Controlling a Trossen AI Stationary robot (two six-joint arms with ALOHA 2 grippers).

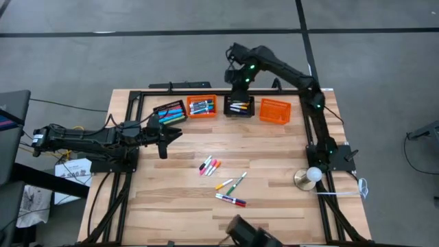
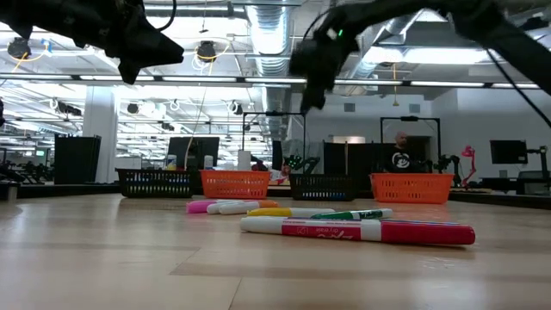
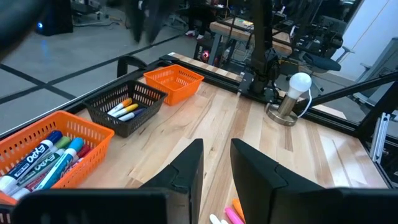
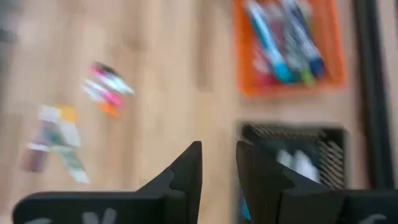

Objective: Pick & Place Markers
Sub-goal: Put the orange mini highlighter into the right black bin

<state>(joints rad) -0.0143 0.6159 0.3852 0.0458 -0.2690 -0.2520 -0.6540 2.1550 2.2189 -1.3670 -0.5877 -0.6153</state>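
Loose markers lie flat on the wooden table in three small groups: pink, white and orange ones (image 1: 209, 165), a yellow and a green one (image 1: 231, 182), and a white and red pair (image 1: 231, 200) (image 2: 357, 230). Four mesh baskets stand in a row at the far edge. The left black basket (image 1: 170, 112), the orange basket (image 1: 202, 107) and the second black basket (image 1: 239, 106) hold markers. My left gripper (image 1: 163, 149) (image 3: 216, 149) hovers open and empty left of the loose markers. My right gripper (image 1: 237, 81) (image 4: 218, 152) hangs open and empty above the second black basket (image 4: 292, 158).
The rightmost orange basket (image 1: 275, 110) (image 3: 174, 81) looks empty. A white bulb on a round brass base (image 1: 312, 176) (image 3: 292, 93) stands near the right arm's base. A black rail frame (image 1: 130, 96) borders the table. A person (image 2: 400, 155) stands far behind.
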